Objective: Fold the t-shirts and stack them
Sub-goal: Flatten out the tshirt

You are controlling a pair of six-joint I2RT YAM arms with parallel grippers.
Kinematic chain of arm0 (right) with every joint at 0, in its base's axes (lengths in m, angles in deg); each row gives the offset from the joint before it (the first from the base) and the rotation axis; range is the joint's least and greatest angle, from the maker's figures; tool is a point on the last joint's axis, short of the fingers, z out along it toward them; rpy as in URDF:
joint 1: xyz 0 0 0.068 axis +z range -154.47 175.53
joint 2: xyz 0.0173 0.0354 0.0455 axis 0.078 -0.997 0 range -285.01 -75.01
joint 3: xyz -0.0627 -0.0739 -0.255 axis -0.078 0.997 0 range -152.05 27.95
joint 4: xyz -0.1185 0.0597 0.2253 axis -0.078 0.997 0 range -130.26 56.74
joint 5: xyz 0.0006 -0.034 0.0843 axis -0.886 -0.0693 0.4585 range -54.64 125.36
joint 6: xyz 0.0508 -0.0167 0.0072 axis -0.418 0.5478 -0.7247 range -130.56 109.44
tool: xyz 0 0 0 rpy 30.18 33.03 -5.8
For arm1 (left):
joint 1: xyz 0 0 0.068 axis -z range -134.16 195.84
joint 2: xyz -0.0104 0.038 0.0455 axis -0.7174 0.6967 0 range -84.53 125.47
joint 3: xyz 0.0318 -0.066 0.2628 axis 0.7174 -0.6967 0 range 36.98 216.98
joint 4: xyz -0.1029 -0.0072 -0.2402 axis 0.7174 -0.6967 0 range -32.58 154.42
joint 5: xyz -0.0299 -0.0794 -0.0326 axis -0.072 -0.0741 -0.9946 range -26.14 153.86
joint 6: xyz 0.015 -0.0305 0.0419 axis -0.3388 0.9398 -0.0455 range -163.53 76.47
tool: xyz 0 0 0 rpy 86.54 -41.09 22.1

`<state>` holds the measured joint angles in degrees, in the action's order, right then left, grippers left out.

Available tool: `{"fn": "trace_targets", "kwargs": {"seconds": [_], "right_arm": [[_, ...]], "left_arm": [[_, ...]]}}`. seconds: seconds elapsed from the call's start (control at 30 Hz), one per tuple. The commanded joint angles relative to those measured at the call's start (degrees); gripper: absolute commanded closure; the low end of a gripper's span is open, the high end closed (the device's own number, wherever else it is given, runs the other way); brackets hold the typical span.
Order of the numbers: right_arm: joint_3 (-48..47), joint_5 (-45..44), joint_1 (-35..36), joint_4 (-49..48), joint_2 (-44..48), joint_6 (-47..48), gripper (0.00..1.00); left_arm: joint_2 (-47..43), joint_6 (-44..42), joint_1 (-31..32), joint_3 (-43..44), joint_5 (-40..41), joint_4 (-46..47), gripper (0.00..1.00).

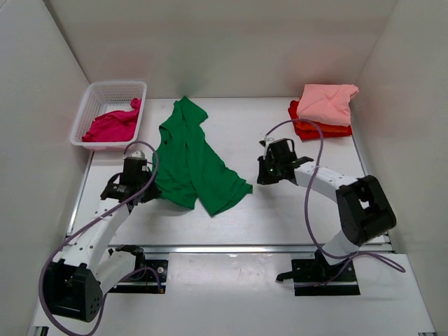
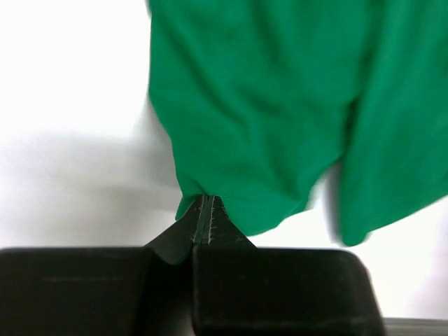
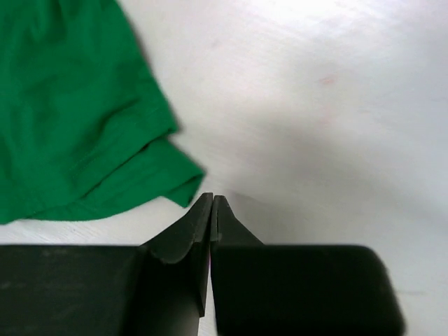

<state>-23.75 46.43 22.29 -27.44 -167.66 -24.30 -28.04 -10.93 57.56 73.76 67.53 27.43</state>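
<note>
A bright green t-shirt lies crumpled across the middle of the table. My left gripper is shut on its near left edge; the left wrist view shows the green cloth pinched between the tips of that gripper. My right gripper is shut and empty, just right of the shirt's near right corner; its tips show over bare table. A salmon pink t-shirt lies folded on a red one at the back right. A magenta t-shirt lies in the basket.
A white plastic lattice basket stands at the back left. White walls enclose the table on three sides. Purple cables loop off both arms.
</note>
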Motion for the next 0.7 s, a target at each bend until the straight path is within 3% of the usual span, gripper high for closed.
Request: {"fn": "trace_targets", "kwargs": {"seconds": [0.0, 0.03, 0.13, 0.17, 0.23, 0.33, 0.67], "right_arm": [[-0.67, -0.34, -3.21, -0.52, 6.24, 0.64, 1.00], [-1.38, -2.09, -2.17, 1.23, 5.81, 2.12, 1.00], [-1.30, -3.96, 1.79, 2.22, 3.44, 2.67, 0.89], [1.58, -2.99, 3.11, -1.27, 2.21, -0.56, 0.72], [3.10, -4.56, 4.17, -2.36, 1.15, -2.77, 0.63], [3.28, -8.34, 4.00, -1.92, -0.96, -4.10, 0.59], [0.38, -9.48, 6.19, -1.57, -6.84, -3.84, 0.60]], "left_arm": [[-1.82, -3.33, -2.14, 5.40, 0.48, -3.96, 1.00], [-2.17, -3.33, -1.97, 6.63, 0.03, -4.05, 1.00], [-2.08, -2.54, -0.92, 7.17, -0.32, -4.05, 1.00], [-2.26, -2.02, -0.31, 6.30, -0.84, -3.79, 1.00], [-3.05, -1.93, -0.47, 5.77, -1.20, -3.88, 1.00], [-4.11, -2.10, -1.18, 5.24, -1.82, -3.53, 1.00], [-4.81, -1.83, -0.57, 4.01, -2.51, -2.47, 1.00]]}}
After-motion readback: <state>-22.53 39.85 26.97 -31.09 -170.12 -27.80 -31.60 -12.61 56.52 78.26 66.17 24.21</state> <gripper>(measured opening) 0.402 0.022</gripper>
